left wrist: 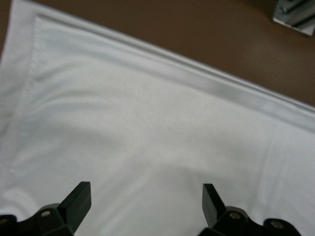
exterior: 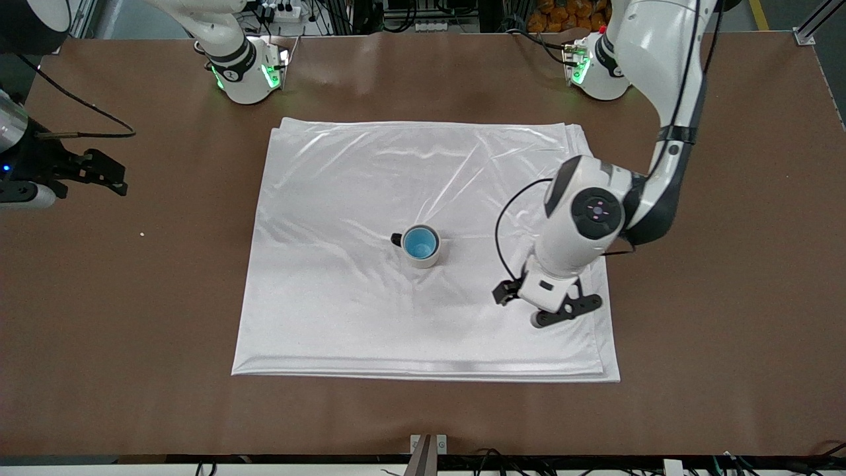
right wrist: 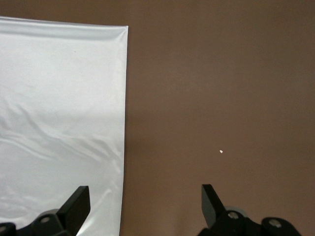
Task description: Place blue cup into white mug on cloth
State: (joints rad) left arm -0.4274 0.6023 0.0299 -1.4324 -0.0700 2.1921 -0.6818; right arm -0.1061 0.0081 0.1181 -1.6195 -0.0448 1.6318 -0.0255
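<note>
The blue cup (exterior: 420, 244) sits upright inside the white mug (exterior: 426, 261), only its rim and bright blue inside showing. The mug stands near the middle of the cloth (exterior: 396, 165), its dark handle stub toward the right arm's end. My left gripper (exterior: 565, 312) is open and empty, well above the cloth's corner nearest the front camera at the left arm's end; the left wrist view shows its gripper (left wrist: 146, 196) over bare cloth (left wrist: 147, 123). My right gripper (exterior: 114, 177) is open and empty over bare table beside the cloth; its wrist view (right wrist: 145, 199) shows the cloth's edge (right wrist: 59, 98).
The brown table (exterior: 727, 297) surrounds the cloth on all sides. A small white speck (exterior: 142, 233) lies on the table near the right gripper, also in the right wrist view (right wrist: 221, 151). A metal bracket (exterior: 428, 444) sits at the table's front edge.
</note>
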